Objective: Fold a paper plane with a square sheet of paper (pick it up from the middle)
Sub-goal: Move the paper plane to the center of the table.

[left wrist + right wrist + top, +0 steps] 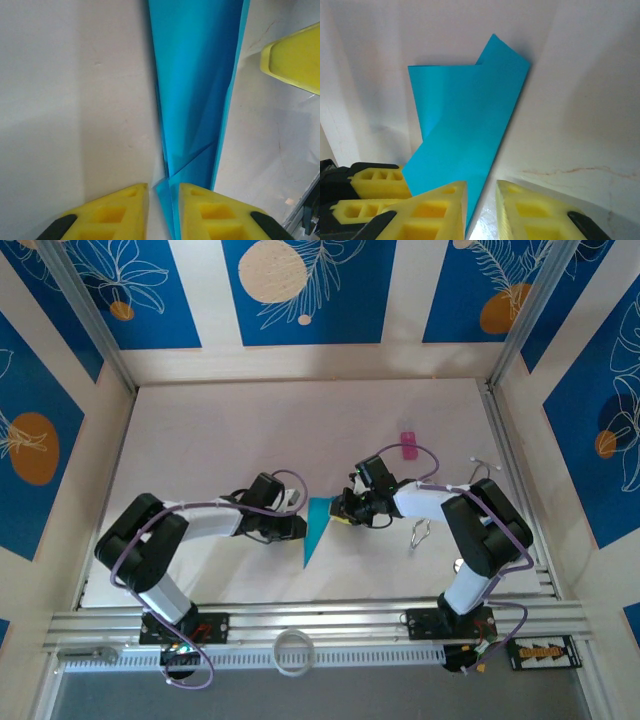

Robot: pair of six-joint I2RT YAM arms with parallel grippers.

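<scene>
Cyan paper plane (pixel 317 525), a slim creased dart, lay on the desk (pixel 250 430); left claw (pixel 164 187) and right claw (pixel 481 184) straddled it, both slightly parted.

A small pink block (pixel 408 445) lies on the white tabletop (pixel 250 430); a white ring (pixel 292 651) rests by the near rail.

No legible text, labels, brands, numbers or signs on anything

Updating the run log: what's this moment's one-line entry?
phase: mid-fold | folded sheet: pointed, on table between grippers | left gripper: narrow gap, paper edge in it | right gripper: narrow gap, paper edge in it
</scene>
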